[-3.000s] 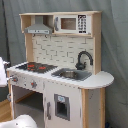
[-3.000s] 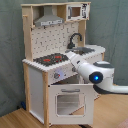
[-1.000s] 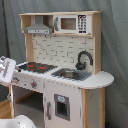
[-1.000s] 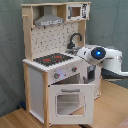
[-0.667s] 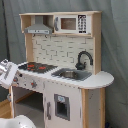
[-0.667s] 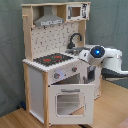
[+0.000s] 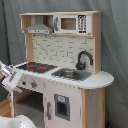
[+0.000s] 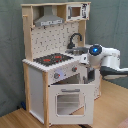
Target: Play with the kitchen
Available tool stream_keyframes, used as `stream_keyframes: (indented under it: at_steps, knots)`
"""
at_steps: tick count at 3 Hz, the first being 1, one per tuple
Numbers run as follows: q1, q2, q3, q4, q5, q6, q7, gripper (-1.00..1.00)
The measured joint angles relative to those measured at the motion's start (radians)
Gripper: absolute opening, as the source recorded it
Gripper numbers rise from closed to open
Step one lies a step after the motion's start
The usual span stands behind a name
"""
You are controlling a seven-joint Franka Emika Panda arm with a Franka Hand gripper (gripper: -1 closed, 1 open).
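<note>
While the arm (image 8: 107, 62) hangs at the hob-side corner | kitchen (image 7: 62, 70) stands on the floor, oven door (image 8: 69, 100) ajar | gripper (image 8: 90, 76) beside the knobs (image 8: 56, 76), toward the second exterior view's right | finger state: cannot tell

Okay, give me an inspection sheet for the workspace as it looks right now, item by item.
Surface: wooden floor under the toy kitchen; bare where visible.
Job's things: kitchen, upright; hob with red rings, black faucet over the sink, grey hood, microwave on top. In the second exterior view the oven door stands slightly ajar.
Clutter: nothing seen.
Claw: the arm sits beside the kitchen's front, near the knobs; the claw itself can be made out.
Cables: nothing seen.
Surroundings: grey curtain behind the kitchen.
</note>
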Motion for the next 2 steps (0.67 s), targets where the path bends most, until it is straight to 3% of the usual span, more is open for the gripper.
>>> stream_keyframes:
  at_steps: [2]
  knots:
    - [-0.026,0.062,0.005,-0.032,0.105,0.068,-0.171,1.00]
